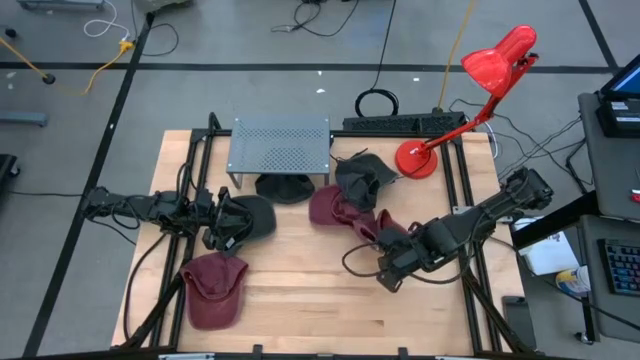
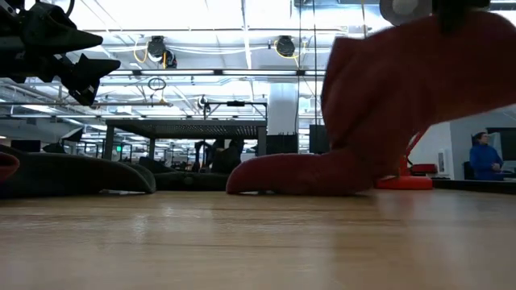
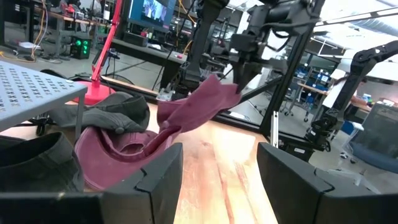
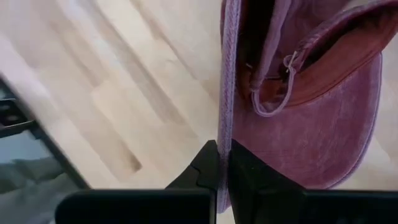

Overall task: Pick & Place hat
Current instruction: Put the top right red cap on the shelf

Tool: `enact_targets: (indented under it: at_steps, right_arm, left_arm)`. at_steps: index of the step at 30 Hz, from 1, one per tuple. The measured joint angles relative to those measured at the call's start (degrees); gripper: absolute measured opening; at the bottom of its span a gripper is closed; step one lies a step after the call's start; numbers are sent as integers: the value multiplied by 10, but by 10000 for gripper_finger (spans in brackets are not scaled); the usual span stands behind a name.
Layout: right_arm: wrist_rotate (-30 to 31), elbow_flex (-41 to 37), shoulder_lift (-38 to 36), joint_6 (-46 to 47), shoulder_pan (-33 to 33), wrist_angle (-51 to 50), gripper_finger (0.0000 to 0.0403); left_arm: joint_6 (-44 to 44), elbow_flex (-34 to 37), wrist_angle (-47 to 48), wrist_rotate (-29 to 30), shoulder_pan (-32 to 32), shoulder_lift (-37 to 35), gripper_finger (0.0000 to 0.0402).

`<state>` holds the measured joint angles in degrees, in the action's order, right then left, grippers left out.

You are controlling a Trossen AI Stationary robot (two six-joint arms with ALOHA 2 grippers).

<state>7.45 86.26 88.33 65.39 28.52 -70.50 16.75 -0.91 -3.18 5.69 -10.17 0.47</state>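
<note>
Fingers point(image 4: 219, 163) of right gripper point(image 1: 388, 250) clamp maroon hat's point(image 4: 311, 124) edge, hat partly lifted off worktop point(image 1: 310, 290); left gripper point(image 1: 222, 225) fingers parted, empty.

Layout on the table point(image 1: 300, 300): a perforated stand point(image 1: 279, 147) sits at the back centre, a hat point(image 1: 285, 187) beneath its front edge. A lamp point(image 1: 416, 158) stands to its right, at the back right. Between them lies another hat point(image 1: 358, 178). The left pincer point(image 1: 222, 222) lies at the left over a hat point(image 1: 255, 215); a further hat point(image 1: 213, 288) lies in front of it. The right pincer point(image 1: 385, 240), right of centre, grips a hat point(image 1: 335, 208) by its edge.
</note>
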Motion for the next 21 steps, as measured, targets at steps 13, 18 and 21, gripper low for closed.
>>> enact_targets:
  at_steps: [13, 18, 21]
  right_arm:
    - [110, 14, -30, -106, 0, 177, 5]
    - [159, 14, -38, -147, -2, 246, 5]
    - [174, 14, -38, -176, -9, 290, 5]
  left_arm:
    - [0, 0, 0, 0, 0, 0, 212]
    - [0, 0, 0, 2, 0, 0, 212]
    - [0, 0, 0, 3, 0, 0, 212]
